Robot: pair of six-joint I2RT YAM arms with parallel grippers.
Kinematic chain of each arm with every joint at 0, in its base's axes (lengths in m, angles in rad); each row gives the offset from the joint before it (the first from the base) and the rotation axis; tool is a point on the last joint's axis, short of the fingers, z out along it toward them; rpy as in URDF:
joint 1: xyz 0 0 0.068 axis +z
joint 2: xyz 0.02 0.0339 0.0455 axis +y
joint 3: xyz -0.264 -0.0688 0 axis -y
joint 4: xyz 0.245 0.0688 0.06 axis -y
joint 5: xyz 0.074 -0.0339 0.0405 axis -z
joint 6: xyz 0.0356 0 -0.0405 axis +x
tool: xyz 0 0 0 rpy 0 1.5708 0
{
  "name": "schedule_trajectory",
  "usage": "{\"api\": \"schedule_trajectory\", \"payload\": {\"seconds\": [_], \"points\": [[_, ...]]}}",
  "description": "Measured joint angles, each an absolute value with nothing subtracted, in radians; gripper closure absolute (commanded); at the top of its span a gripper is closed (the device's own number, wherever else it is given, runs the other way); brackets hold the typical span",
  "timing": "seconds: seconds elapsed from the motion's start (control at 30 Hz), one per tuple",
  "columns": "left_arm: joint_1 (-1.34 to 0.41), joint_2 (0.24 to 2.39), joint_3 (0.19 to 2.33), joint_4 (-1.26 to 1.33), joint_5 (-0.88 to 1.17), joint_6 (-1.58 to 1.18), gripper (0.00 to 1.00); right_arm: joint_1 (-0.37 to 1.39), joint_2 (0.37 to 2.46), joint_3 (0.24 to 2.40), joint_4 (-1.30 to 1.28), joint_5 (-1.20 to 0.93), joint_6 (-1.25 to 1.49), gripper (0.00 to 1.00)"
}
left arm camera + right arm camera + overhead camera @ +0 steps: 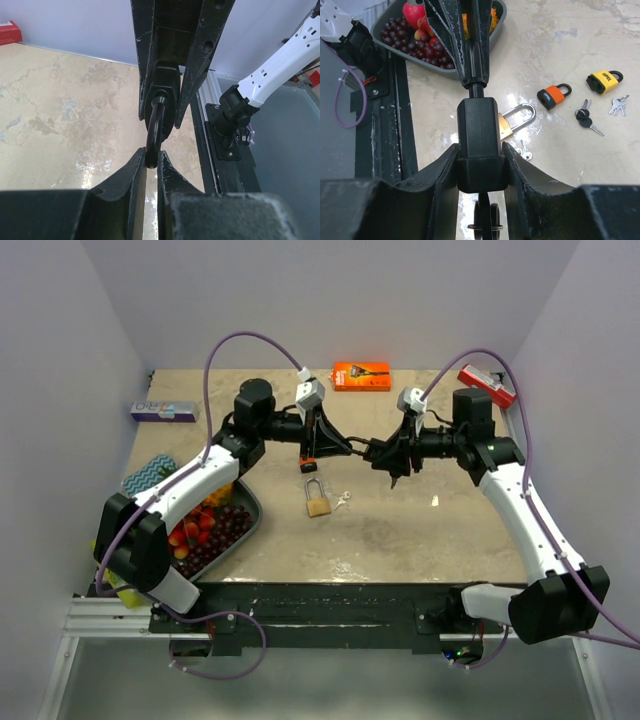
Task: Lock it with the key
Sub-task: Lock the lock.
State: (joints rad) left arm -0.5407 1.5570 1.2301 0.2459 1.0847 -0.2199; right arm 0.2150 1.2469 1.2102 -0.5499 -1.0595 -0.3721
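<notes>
Arms meet above the middle of the table, with a black padlock stretched between them, clear of the surface. The right gripper clamps the lock's body from both sides. The left gripper is pinched tight on its shackle. A dark ring shows under the body at the bottom of the right wrist view; I cannot tell whether it is a key. Just below centre in the top view lies a brass padlock, with small silver keys just beside it. A fruit tray crowds the lower left. An orange box and a red box sit by the far edge. Bare tabletop lies open at the lower right.
</notes>
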Motion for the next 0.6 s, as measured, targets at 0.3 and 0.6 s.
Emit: {"api": "schedule_trajectory", "payload": {"seconds": [0.3,0.6], "points": [[-0.544,1.613,1.230,0.376,1.089,-0.307,1.00,0.232,1.249,1.168,-0.476,-1.016,-0.336,1.00],[-0.607,1.635,1.230,0.621,1.047,-0.419,1.00,0.294,1.292,1.131,-0.378,-1.056,-0.271,1.00]]}}
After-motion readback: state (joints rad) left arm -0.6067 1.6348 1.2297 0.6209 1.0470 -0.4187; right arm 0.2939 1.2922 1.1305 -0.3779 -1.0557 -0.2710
